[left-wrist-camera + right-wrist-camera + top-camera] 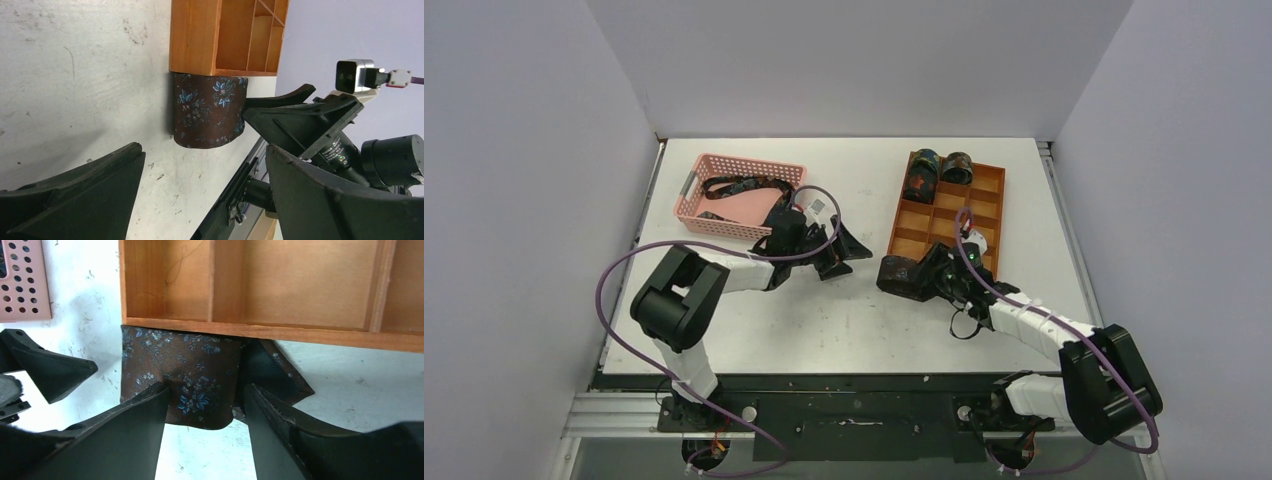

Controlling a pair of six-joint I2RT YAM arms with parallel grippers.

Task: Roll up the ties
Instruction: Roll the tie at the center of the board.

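Observation:
A rolled tie (902, 277), dark brown with small blue flowers, lies on the table against the near left corner of the wooden tray (1002, 200). In the right wrist view my right gripper (205, 390) has its parted fingers over the near side of this roll (200, 370) and its loose end. My left gripper (849, 255) hovers just left of it, open and holding nothing; its wrist view shows the roll (210, 110) ahead of its jaws (203, 150). Three rolled ties (921, 175) (957, 167) stand in the tray's far compartments. An unrolled tie (744, 187) lies in the pink basket (714, 225).
The tray (250, 332) has several empty compartments near the right gripper. The pink basket's corner (25, 290) shows at the left of the right wrist view. Purple cables loop over both arms. White walls enclose the table on three sides.

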